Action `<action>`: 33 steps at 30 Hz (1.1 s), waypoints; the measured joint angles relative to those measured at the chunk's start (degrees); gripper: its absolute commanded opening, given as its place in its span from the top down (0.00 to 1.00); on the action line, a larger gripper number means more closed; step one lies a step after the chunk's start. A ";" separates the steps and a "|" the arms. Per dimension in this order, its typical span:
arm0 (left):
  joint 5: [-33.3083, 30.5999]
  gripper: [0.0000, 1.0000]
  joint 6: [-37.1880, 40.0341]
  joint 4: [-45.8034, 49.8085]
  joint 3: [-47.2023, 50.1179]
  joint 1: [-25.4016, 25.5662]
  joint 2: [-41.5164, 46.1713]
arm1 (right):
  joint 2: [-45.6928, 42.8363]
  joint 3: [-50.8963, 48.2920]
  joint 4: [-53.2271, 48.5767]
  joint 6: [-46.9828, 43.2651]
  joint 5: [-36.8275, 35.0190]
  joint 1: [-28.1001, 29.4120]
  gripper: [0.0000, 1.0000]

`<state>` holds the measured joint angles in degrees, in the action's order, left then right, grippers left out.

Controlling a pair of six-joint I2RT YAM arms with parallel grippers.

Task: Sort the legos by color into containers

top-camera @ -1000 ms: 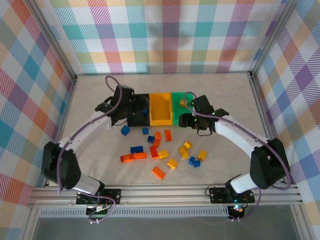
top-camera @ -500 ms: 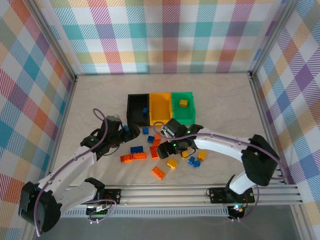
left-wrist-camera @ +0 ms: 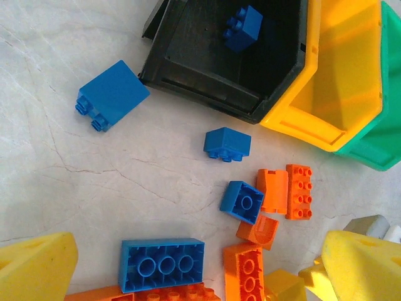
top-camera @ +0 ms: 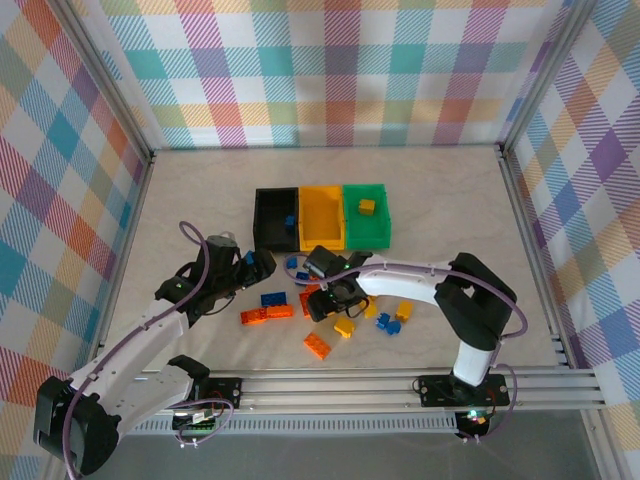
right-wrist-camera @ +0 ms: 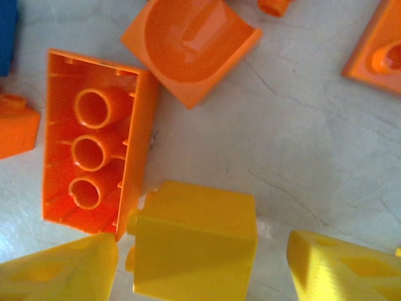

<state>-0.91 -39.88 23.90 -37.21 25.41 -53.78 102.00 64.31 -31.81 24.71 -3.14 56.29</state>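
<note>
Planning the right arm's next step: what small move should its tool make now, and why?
Probably close the right tool on the yellow brick: the brick sits between its open jaws, with a gap on one side, so it is not gripped yet.

We see a pale counter [top-camera: 450, 200] with a marbled look, faint grey veins wandering across it. Close up, those veins show as thin dark hairlines on a glossy off-white surface. At the counter's far edge a wall of pastel plaid cloth [top-camera: 340, 70] rises. Matching plaid panels [top-camera: 50, 200] stand along the counter's left and right sides. Grey metal posts [top-camera: 110, 85] slant up from the counter's two far corners. Along the counter's near edge runs a slotted aluminium rail [top-camera: 340, 385], spanning almost its whole width.
</note>
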 measured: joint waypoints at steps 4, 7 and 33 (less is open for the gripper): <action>0.00 0.00 0.00 0.04 0.00 -0.13 0.00 | 1.66 0.52 0.00 -0.11 -0.92 0.00 0.40; 0.00 0.00 0.02 0.13 0.00 -0.37 0.00 | 1.86 0.52 -0.20 -0.28 -1.33 0.00 0.47; -0.02 0.00 0.28 2.56 -1.01 -0.98 -2.47 | 8.17 21.94 0.72 -1.86 -7.06 -30.34 0.54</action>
<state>-0.93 -39.59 26.46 -38.22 24.43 -56.25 110.17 86.26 -31.09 22.85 -10.20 25.96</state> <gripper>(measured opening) 0.998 0.431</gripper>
